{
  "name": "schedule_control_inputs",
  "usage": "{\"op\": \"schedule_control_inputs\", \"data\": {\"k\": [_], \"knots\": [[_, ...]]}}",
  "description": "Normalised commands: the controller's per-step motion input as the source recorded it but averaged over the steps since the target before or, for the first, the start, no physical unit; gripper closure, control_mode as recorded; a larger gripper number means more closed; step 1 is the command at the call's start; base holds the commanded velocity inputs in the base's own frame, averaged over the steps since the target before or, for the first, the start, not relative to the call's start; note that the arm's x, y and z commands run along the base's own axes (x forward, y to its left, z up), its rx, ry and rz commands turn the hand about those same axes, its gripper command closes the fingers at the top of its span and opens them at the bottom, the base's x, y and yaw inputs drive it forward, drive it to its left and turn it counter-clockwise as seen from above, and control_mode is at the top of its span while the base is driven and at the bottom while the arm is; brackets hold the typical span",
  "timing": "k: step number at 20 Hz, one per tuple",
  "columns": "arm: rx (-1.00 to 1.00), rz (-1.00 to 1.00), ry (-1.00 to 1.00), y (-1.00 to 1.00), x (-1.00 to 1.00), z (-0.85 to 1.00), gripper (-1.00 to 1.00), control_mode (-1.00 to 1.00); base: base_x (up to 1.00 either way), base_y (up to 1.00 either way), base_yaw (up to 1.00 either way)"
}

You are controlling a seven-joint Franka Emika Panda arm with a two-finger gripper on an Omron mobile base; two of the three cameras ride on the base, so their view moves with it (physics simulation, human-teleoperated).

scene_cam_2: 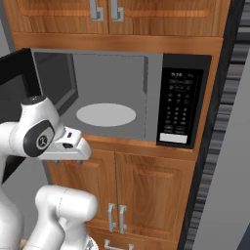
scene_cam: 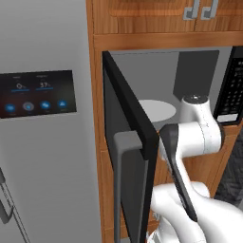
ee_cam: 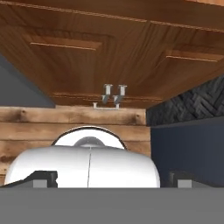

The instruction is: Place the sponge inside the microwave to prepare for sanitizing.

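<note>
A: Nearest first; how do the jaws stand?
B: The gripper (ee_cam: 112, 179) points down at the lower cabinet doors (ee_cam: 109, 57); its fingertips (ee_cam: 43, 178) sit wide apart, holding nothing

A: And the microwave (scene_cam_2: 117, 97)?
B: Built into the wood cabinetry, long axis sideways; door (scene_cam: 128, 142) swung out leftward; white plate (scene_cam_2: 106, 114) flat inside; keypad (scene_cam_2: 178, 105) at right

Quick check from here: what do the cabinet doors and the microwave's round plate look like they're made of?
Cabinet doors: wood with a warm, lightly glossy finish, judging by the visible grain; grey metal-looking handles. Round plate in the microwave: plain matte white, possibly glass or ceramic; the render leaves it open.
</note>
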Motion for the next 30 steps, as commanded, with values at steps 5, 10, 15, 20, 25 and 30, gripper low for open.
{"op": "schedule_control_inputs", "data": {"k": [5, 10, 15, 20, 25, 30], "knots": [[-0.01, -0.09, 0.01, -0.12, 0.00, 0.00, -1.00, -1.00, 0.00, 0.00, 0.00], [0.00, 0.00, 0.00, -0.05, -0.04, 0.00, -1.00, -1.00, 0.00, 0.00, 0.00], [0.00, -0.07, 0.00, -0.26, -0.25, 0.00, -1.00, -1.00, 0.00, 0.00, 0.00], [0.01, -0.05, -0.01, -0.43, -0.09, -0.01, -1.00, -1.00, 0.00, 0.00, 0.00], [0.06, -0.15, 0.00, -0.13, 0.00, -0.10, -1.00, -1.00, 0.00, 0.00, 0.00], [0.00, -0.03, 0.00, -0.03, 0.00, -0.01, -1.00, -1.00, 0.00, 0.00, 0.00]]}}
